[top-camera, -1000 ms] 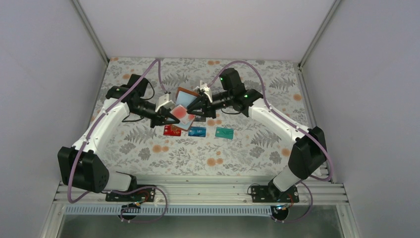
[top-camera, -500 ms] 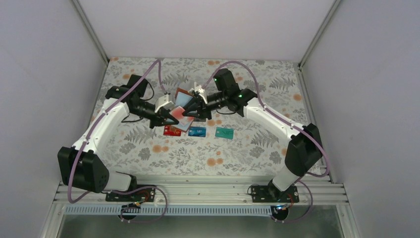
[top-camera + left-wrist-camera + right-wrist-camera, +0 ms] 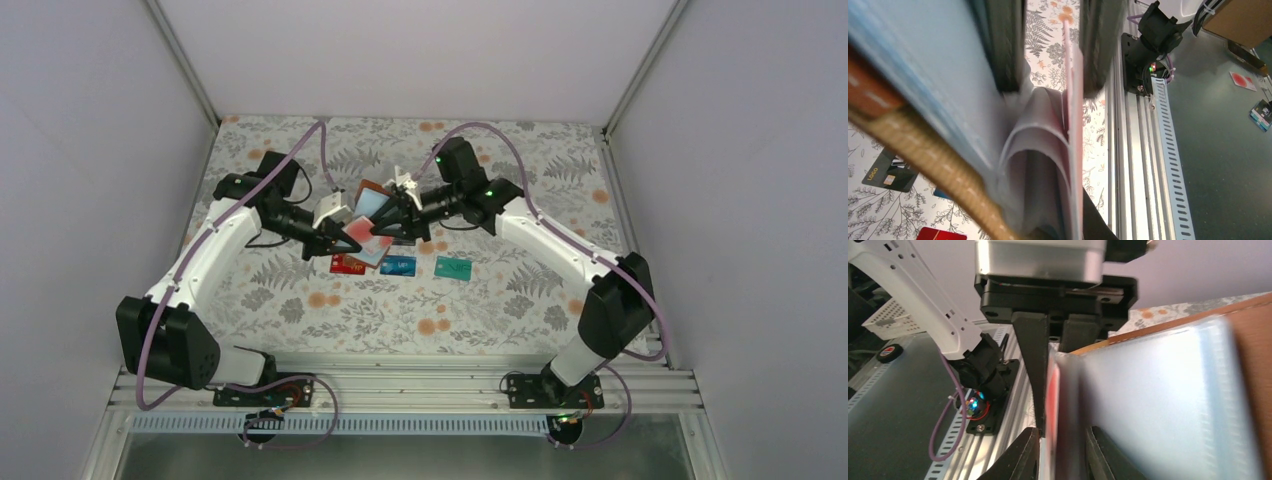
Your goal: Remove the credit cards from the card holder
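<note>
The brown card holder hangs open above the table between both arms, its pale grey-blue pockets fanned out. My left gripper is shut on the pocket leaves and the red-white card inside them. My right gripper stands open, its jaws straddling the edge of that red-white card without clamping it. On the table below lie a red card, a blue card, a teal card and a black card.
The aluminium rail and the arm bases run along the table's near edge. Grey walls close in the flowered table on the left, right and back.
My right gripper has shifted left toward the holder and its jaws have spread a little around the card's edge. The left gripper has kept its grip and barely moved.
</note>
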You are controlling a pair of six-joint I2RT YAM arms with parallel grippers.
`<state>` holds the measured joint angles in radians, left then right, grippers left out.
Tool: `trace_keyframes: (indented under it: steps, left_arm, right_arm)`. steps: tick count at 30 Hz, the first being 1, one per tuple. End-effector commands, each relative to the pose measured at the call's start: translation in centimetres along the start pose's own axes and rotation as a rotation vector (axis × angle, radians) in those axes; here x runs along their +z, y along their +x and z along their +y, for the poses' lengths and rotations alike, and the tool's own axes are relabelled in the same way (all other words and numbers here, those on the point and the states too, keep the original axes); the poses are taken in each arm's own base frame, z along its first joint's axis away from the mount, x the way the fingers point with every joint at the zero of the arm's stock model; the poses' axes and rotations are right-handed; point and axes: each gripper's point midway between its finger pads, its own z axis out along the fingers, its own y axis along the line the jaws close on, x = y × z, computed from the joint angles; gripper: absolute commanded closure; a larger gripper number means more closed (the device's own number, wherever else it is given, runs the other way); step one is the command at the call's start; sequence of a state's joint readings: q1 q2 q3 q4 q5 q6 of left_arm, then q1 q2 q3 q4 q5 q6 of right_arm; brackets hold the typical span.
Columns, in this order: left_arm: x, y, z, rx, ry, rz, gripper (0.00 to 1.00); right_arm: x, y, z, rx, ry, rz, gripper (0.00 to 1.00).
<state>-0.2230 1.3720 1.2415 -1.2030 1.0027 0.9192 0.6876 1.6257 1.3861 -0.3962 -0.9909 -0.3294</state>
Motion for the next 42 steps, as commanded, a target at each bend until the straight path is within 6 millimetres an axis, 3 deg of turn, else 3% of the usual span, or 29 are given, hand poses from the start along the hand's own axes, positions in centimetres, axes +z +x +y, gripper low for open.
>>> trace_keyframes:
  steps: [1, 7, 17, 23, 28, 32, 37, 42]
  left_arm:
    - [-0.2, -1.1, -1.4, 0.078, 0.031, -0.051, 0.98]
    - [-0.3, -1.3, -1.6, 0.081, 0.031, -0.056, 0.98]
    - [-0.2, -1.2, -1.6, 0.088, 0.031, -0.053, 0.98]
    - [-0.3, -1.4, -1.6, 0.094, 0.030, -0.056, 0.98]
    - [-0.3, -1.4, -1.7, 0.093, 0.033, -0.057, 0.98]
    - [-0.3, -1.4, -1.7, 0.096, 0.034, -0.056, 0.98]
    - [-0.3, -1.4, -1.6, 0.099, 0.032, -0.055, 0.98]
    - [-0.3, -1.2, -1.6, 0.097, 0.028, -0.048, 0.98]
  right_arm:
    - [-2.5, -2.8, -0.8, -0.030, 0.099, -0.054, 0.74]
    - [-1.5, -1.4, -2.8, 0.041, 0.150, -0.027, 0.80]
    - [-0.7, 0.3, -3.1, 0.052, 0.174, 0.015, 0.78]
    - [0.8, 0.6, -2.4, 0.031, 0.143, 0.031, 0.75]
    - [1.4, 0.9, -1.2, 0.021, 0.079, 0.034, 0.79]
    - [1.2, 1.2, -0.1, 0.006, 0.042, 0.036, 0.88]
    - [1.2, 1.5, 1.3, 0.018, -0.036, 0.037, 0.88]
    - [0.6, 1.4, 1.7, 0.033, -0.024, 0.016, 0.96]
